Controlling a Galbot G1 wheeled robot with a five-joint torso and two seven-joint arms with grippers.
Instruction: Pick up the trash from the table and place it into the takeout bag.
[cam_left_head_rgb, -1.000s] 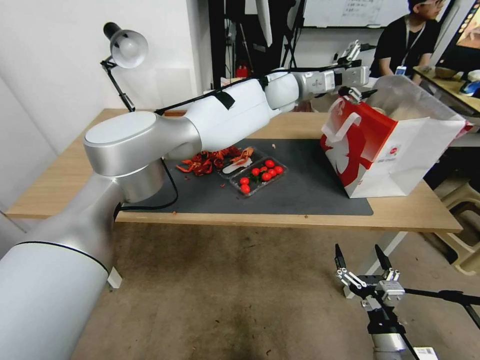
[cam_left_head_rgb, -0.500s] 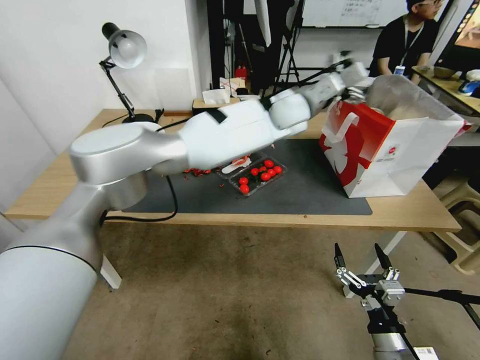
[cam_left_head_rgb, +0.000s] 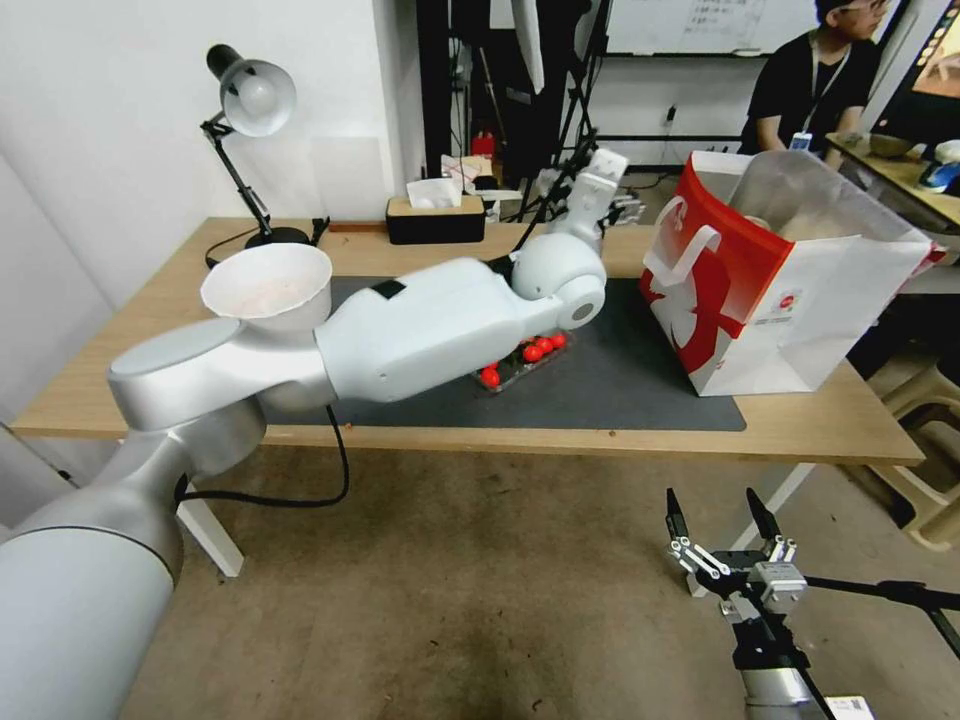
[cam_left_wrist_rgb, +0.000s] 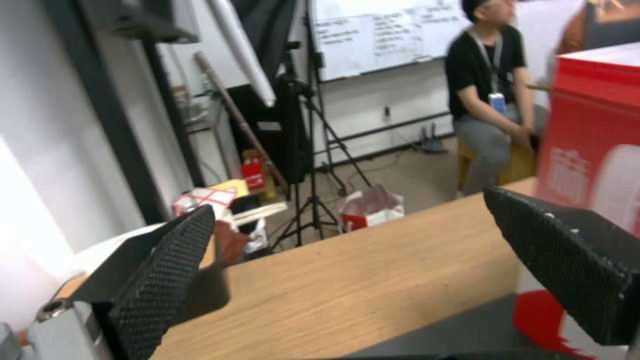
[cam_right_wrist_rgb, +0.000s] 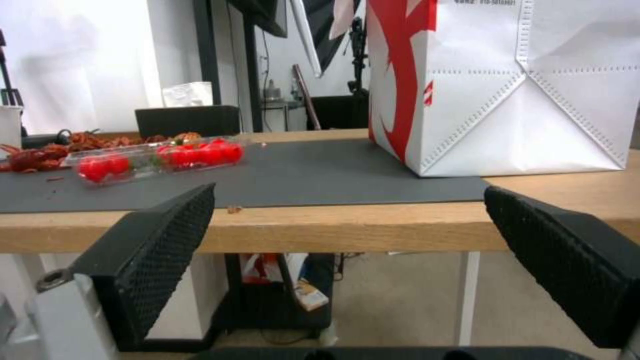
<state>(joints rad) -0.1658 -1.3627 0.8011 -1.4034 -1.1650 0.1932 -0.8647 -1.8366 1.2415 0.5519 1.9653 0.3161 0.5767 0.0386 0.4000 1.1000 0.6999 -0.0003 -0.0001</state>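
One takeout bag (cam_left_head_rgb: 790, 290) stands on the table (cam_left_head_rgb: 620, 440) beside one tray of cherry tomatoes (cam_left_head_rgb: 520, 360). The left gripper (cam_left_wrist_rgb: 360, 260) hovers spread and empty over the far edge; the right gripper (cam_left_head_rgb: 722, 525) waits spread below.

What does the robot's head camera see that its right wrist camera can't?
Head view alone: the desk lamp's shade, the inside of the large white bowl, the takeout bag's open top and strap handles, and the left gripper raised beside the bag. Right wrist view alone: the bag's folded white side close up and the space under the table. Both: the takeout bag, the clear tray of red cherry tomatoes, the dark grey mat and the open right gripper.
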